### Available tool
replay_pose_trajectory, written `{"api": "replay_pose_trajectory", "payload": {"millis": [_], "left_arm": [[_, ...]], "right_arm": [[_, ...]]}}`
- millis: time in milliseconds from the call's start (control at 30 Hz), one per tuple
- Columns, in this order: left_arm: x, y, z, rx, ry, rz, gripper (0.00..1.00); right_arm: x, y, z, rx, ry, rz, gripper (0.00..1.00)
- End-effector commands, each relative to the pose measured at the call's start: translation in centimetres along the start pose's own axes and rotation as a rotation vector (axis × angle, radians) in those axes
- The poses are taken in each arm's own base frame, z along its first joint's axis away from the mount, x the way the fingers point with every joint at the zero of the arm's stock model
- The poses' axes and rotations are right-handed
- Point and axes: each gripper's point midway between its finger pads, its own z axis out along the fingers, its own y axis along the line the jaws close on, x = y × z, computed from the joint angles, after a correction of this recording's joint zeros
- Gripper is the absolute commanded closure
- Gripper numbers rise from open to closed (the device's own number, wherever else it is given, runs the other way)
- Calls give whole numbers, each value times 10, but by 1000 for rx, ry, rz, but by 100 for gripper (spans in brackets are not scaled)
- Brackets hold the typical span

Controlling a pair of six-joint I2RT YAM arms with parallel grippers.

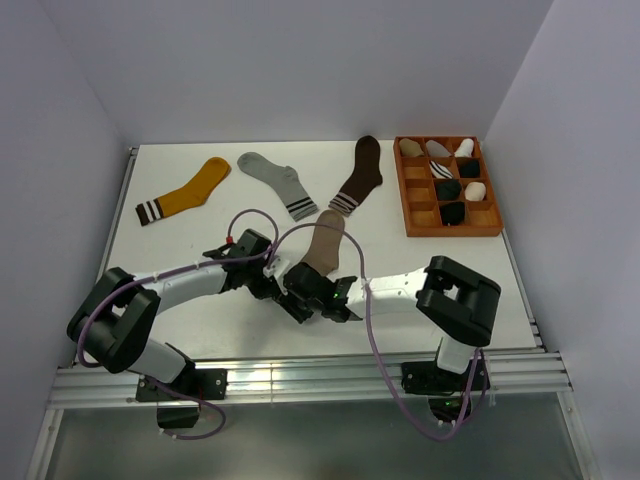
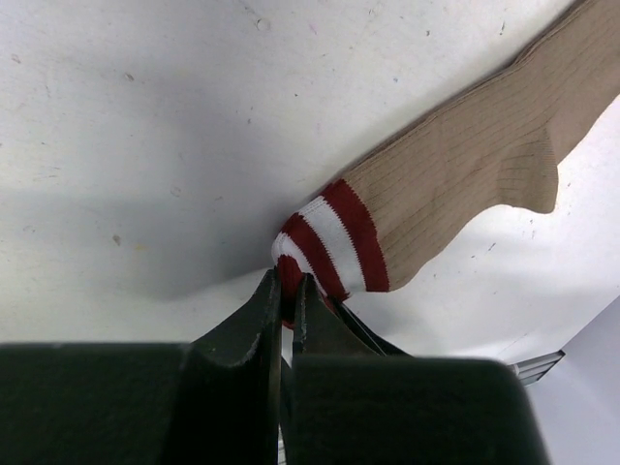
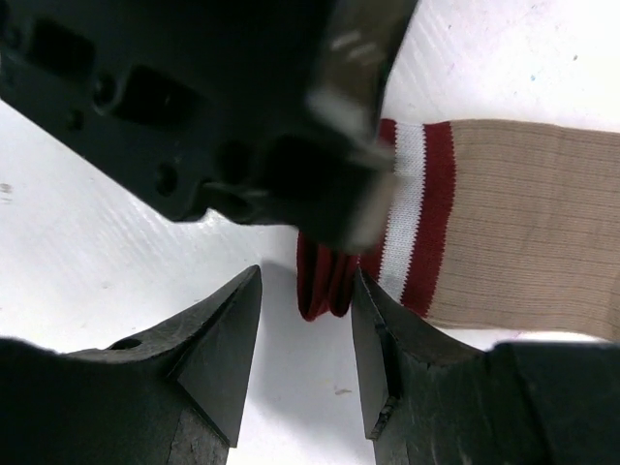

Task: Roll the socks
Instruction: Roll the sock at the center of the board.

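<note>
The taupe sock [image 1: 324, 240] lies flat on the white table [image 1: 170, 250] at the centre of the top view, its maroon-and-white cuff [image 2: 334, 240] at the lower end. The left gripper [image 2: 287, 282] is pinched tight on the cuff's edge. The right gripper [image 3: 305, 286] stands spread, jaws either side of the bunched maroon rim. A compartmented tray [image 1: 450, 232] sits at upper right.

Brown sock [image 1: 362, 175] lies between grey sock [image 1: 275, 182] and tray [image 1: 452, 231].

From up top we can't see the cuff of the taupe ribbed fabric sock [image 1: 324, 240], it's buried under the black left gripper [image 2: 287, 291] and right gripper [image 3: 305, 310]. Its toe runs off both wrist shots.
</note>
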Motion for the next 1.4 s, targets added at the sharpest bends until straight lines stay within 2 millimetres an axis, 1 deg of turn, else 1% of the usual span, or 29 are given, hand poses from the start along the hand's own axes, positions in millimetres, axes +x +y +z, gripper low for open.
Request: {"api": "replay_pose_trajectory", "payload": {"millis": [0, 67, 133, 200, 233, 300, 367, 500, 567, 633, 667, 700, 800, 833, 867, 900, 933, 967, 1000, 1033, 1067, 1100, 1167, 1200, 1233, 1267, 1300, 1333, 1367], "left_arm": [[-2, -14, -4, 26, 8, 13, 100], [-1, -14, -5, 28, 13, 13, 100], [-1, -15, -5, 29, 14, 14, 100], [-1, -13, -4, 21, 15, 16, 100], [-2, -12, -4, 18, 15, 14, 100], [-1, -11, -5, 17, 16, 16, 100], [-3, -11, -6, 17, 11, 12, 100], [-7, -10, -8, 16, 3, 10, 100], [-10, -9, -9, 16, -3, 7, 99], [-16, -9, -12, 24, -18, -4, 96], [-17, -9, -13, 27, -24, -5, 94], [-21, -12, -17, 41, -39, -7, 89], [-30, -16, -26, 66, -75, -19, 80], [-33, -14, -27, 62, -95, -22, 77], [-35, -16, -29, 72, -107, -27, 75], [-38, -19, -34, 89, -123, -28, 70], [-40, -17, -34, 91, -135, -30, 68], [-42, -19, -36, 101, -145, -31, 66], [-44, -20, -39, 110, -157, -32, 60], [-44, -19, -40, 111, -162, -35, 59], [-46, -18, -41, 112, -170, -37, 57], [-44, -18, -43, 127, -174, -33, 56], [-43, -18, -44, 148, -179, -26, 56], [-44, -23, -48, 185, -189, -20, 57], [-40, -16, -44, 182, -179, -21, 57], [-37, -14, -44, 192, -174, -11, 57], [-34, -16, -46, 217, -164, -4, 58], [-29, -11, -43, 214, -159, 4, 58], [-26, -10, -42, 218, -154, 13, 58]], "right_arm": [[-9, -2, 7, 69, -28, -57, 50], [-5, -2, 10, 99, -16, -77, 51], [-2, -5, 12, 136, -8, -95, 57], [-3, -2, 12, 143, -14, -107, 61], [-3, -2, 12, 153, -15, -110, 69], [-1, -3, 12, 163, -12, -112, 76], [0, -7, 12, 186, -8, -114, 90], [1, -8, 8, 193, -13, -102, 100], [1, -5, 6, 169, -13, -93, 100], [2, 1, 5, 121, -3, -69, 100], [3, 3, 5, 97, 4, -52, 100], [2, 11, 2, 32, 3, -30, 100], [1, 2, -3, -34, 6, 60, 100], [1, 10, -6, -115, 12, 88, 100], [-2, 0, -7, -136, 7, 134, 100], [-3, -3, -8, -167, 13, 163, 100], [-3, 5, -11, -258, 26, 203, 100], [-4, -9, -10, -267, 22, 252, 100], [-2, -9, -10, -303, 33, 280, 100], [-3, -10, -10, -334, 38, 314, 100], [-5, -4, -14, -409, 47, 336, 100], [-4, -10, -10, -429, 59, 374, 100], [-8, -4, -14, -529, 69, 432, 100], [-6, -11, -11, -544, 76, 470, 100], [-8, -10, -12, -577, 82, 512, 100], [-13, -7, -15, -636, 66, 529, 100], [-10, -7, -13, -670, 84, 563, 100], [-11, -12, -14, -689, 92, 626, 100], [-18, -15, -12, -709, 55, 635, 100]]}}
